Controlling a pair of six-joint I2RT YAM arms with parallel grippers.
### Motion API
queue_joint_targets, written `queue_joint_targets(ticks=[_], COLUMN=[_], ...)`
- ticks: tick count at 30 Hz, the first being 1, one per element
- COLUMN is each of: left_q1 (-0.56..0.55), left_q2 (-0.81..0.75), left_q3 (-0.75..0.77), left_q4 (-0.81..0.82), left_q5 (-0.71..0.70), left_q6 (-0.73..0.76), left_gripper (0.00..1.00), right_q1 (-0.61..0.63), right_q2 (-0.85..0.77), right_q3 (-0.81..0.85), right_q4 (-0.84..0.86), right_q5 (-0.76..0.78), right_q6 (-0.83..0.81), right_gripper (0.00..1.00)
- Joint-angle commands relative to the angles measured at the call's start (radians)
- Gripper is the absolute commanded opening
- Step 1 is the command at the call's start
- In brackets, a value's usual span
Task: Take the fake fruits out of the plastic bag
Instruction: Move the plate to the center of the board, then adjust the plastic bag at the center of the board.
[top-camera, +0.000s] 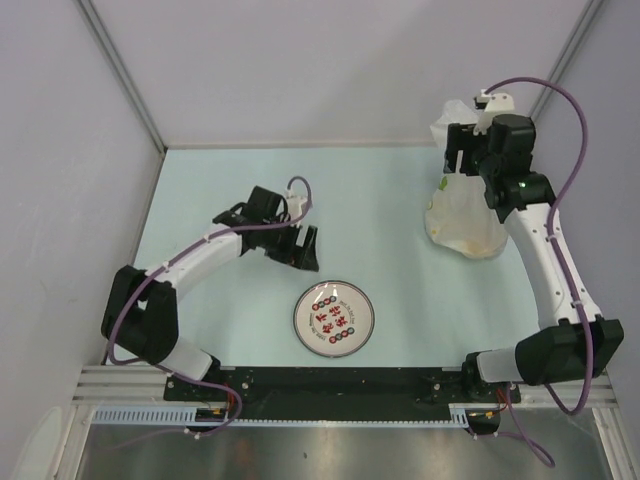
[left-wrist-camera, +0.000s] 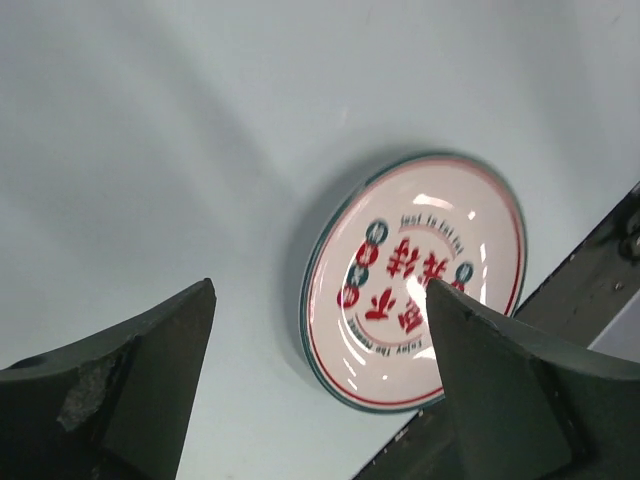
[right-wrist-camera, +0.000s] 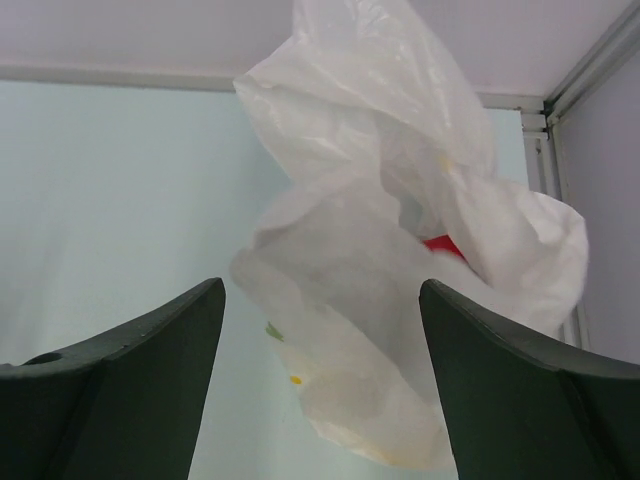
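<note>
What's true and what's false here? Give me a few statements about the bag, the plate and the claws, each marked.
1. Fruit lies on the plate. False: nothing is on it, only its red print shows.
2. The plastic bag sits on the right arm's side. True.
3. The left gripper is shut on the plate. False: it is open and holds nothing.
4. A red patch shows inside the bag. True.
5. The right gripper is open, facing the bag. True.

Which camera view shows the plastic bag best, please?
The right wrist view: the plastic bag fills it, red showing through. Top external shows it small, partly behind the right arm; left wrist shows none.
</note>
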Motion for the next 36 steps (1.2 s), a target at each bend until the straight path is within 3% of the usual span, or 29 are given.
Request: queue_joint_targets(ticks=[1,8,16,24,25,26,29,36], left_q1=[0.043,0.097,0.096,0.097,0.097,0.097,0.103,0.152], left_q2=[-0.060,0.002,0.006,-0.021,-0.027,-0.035,-0.044,-0.101], left_q3=[0.172,0.324,0.437,0.451,0.444,0.440,0.431,0.433], left_q4=[0.001,0.014,0.009,0.006,0.008,0.009,0.011,0.014], left_q5=[-0.020,0.012,0.012,0.006,0.003,0.001,-0.006,-0.051], left_q6=[0.045,-0.002,-0.011,0.001,0.001,0.003,0.011,0.009], left_gripper=[0.91,0.90,0.92,0.92,0.92,0.92,0.92,0.92], right_q1=[-0.014,-0.029,-0.052,0.047,0.066,0.087,0.121,0.296], right_q2=[-0.062,-0.045,0.027,0.197,0.227,0.247,0.322,0.439], right_q3=[0.011,0.000,-0.001,0.107,0.124,0.141,0.241,0.526], right_q4=[-0.036,-0.059,0.002,0.087,0.093,0.105,0.116,0.143], right_q5=[0.005,-0.030,-0.030,-0.001,0.019,0.063,0.069,-0.047], right_q6=[0.117,0.181,0.276,0.244,0.220,0.156,0.111,-0.026], right_gripper=[0.82,0.80,0.89,0.91,0.87,0.57,0.00,0.00])
